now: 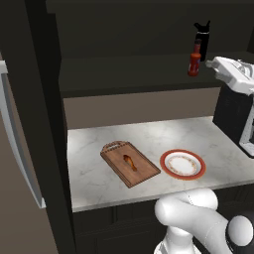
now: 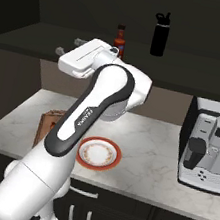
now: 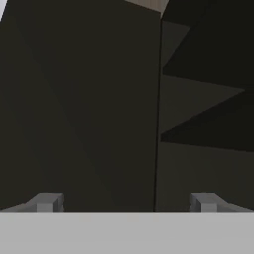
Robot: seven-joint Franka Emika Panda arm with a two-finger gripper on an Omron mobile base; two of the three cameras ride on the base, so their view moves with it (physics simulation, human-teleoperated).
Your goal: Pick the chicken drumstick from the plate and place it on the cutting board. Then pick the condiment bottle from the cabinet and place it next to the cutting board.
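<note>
orange-brown chicken drumstick (image 1: 129, 162) already on cutting board (image 1: 141, 171), centre of frame; plate (image 1: 169, 170) bare beside it. first half judged done. red condiment bottle (image 1: 194, 59) upright on cabinet (image 1: 124, 74) shelf, upper right. gripper (image 3: 126, 203) raised nearby, fingers apart, holding nothing.

A domestic kitchen. A marble-patterned countertop (image 1: 149, 134) runs above dark base cupboards with bar handles (image 2: 84, 193); a coffee machine (image 2: 208, 146) stands at 3 o'clock. A wooden cutting board (image 1: 130, 163) and plate (image 1: 182, 164) lie at centre, and bottles stand on the dark cabinet (image 1: 129, 74) shelf at 12 o'clock.
</note>
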